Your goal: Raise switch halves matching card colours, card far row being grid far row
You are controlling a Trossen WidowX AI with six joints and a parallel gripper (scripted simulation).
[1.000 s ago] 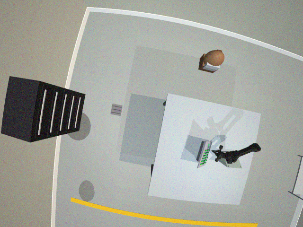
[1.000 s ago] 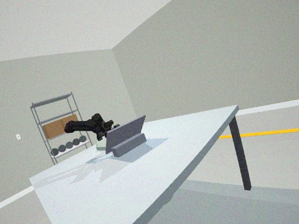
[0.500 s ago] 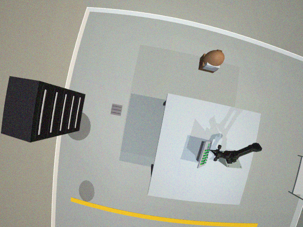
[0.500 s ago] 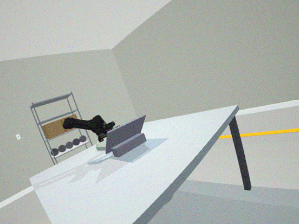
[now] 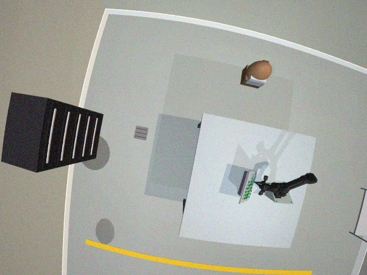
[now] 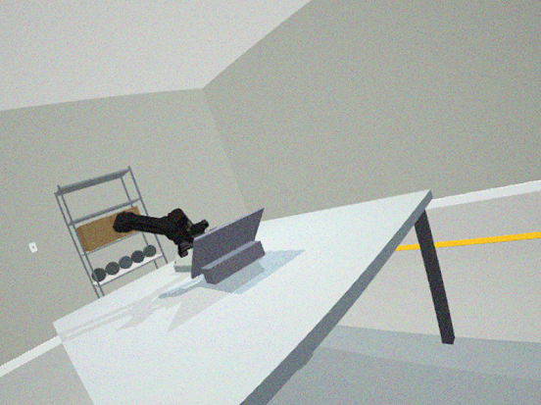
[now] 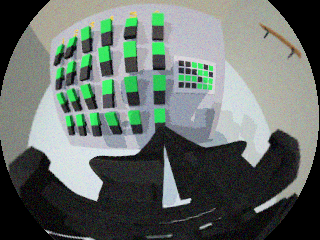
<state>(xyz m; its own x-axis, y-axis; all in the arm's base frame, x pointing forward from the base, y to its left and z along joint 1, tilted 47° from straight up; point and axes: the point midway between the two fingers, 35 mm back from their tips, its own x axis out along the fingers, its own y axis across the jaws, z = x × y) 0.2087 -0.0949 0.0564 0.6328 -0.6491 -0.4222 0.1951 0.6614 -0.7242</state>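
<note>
The tilted switch panel (image 5: 250,172) (image 6: 227,240) (image 7: 192,40) stands on the table, with several rows of green and dark grey switches. Only its back shows in the exterior view. The small card (image 7: 195,75) lies on the panel right of the grid in the wrist view, with green and dark squares. My gripper (image 5: 256,182) (image 7: 162,130) is shut and empty. Its tips are at the near end of the rightmost column, just below the nearest switch (image 7: 159,116). They overlap that switch's dark half, which is hidden; its green half shows. I cannot tell whether the tips touch it.
The white table (image 5: 225,219) (image 6: 178,364) carries the panel and the arm's base (image 5: 282,199). The panel leans on a grey block (image 6: 234,262) behind it. A black drawer cabinet (image 5: 23,133) and a brown chair-like object (image 5: 259,70) stand away from the table. A shelf rack (image 6: 103,211) stands by the wall.
</note>
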